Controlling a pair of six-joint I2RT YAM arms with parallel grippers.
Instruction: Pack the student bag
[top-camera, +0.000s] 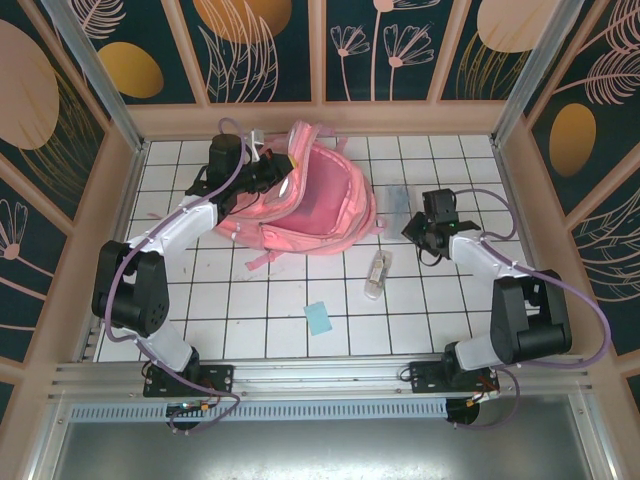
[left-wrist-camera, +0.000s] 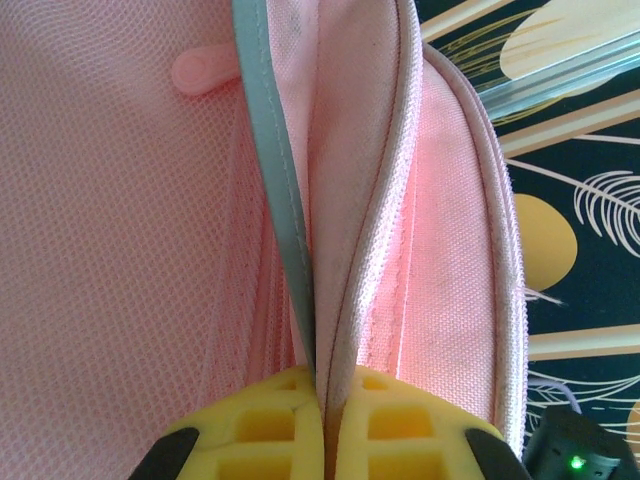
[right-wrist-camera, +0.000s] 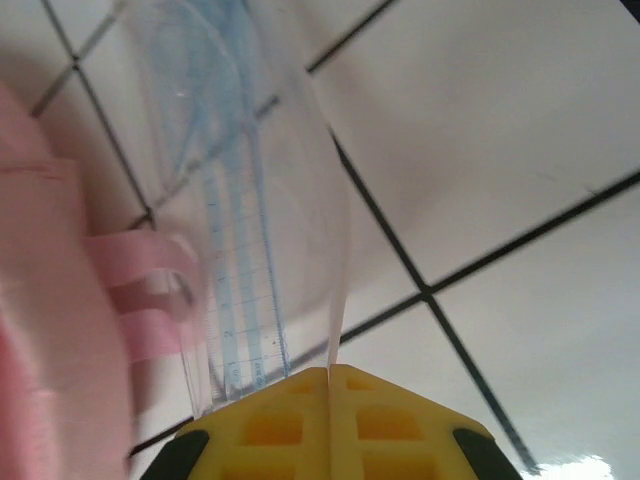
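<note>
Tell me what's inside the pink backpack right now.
The student bag lies open; from above its main compartment shows pink lining, no items I can make out. The left gripper pinches its rim. Deeper folds and pockets are covered by fabric.

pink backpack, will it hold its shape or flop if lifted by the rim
Probably floppy: the student bag lies slumped and creased, and its thin fabric rim folds where the left gripper pinches it. Lifted there, it would likely sag and drag rather than roll.
</note>
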